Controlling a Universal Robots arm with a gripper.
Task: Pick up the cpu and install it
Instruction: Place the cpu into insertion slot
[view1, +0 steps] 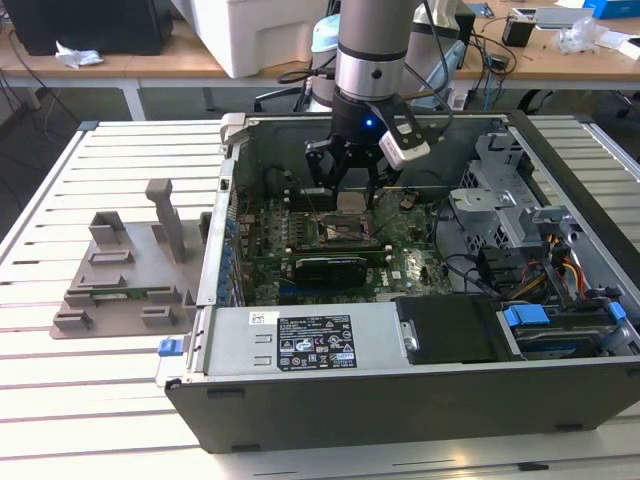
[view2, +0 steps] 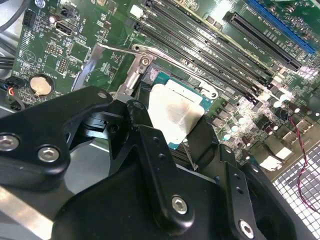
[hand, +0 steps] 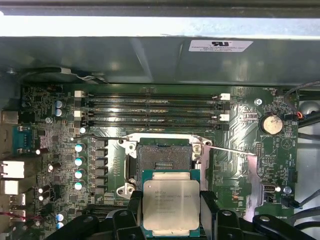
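Observation:
The cpu (hand: 171, 204), a flat square chip with a silvery top and a thin green edge, hangs just above the motherboard. My gripper (hand: 171, 212) is shut on it, one black finger (hand: 134, 210) on each side. In the first wrist view the open socket (hand: 164, 155) lies beside the chip, its metal frame swung back. The second wrist view shows the cpu (view2: 175, 112) tilted over the socket frame (view2: 145, 65), partly covered by my fingers (view2: 142, 130). In the exterior view my gripper (view1: 350, 200) reaches down into the open computer case, holding the cpu (view1: 350, 203) over the socket (view1: 345, 232).
The case walls (view1: 225, 190) surround the board. Memory slots (hand: 150, 107) run beside the socket, and a thin retention lever (hand: 225, 149) sticks out. A black card (view1: 325, 265), a power supply (view1: 320, 340) and drive bays (view1: 520, 220) crowd the case. A grey fixture (view1: 125, 280) lies on the table.

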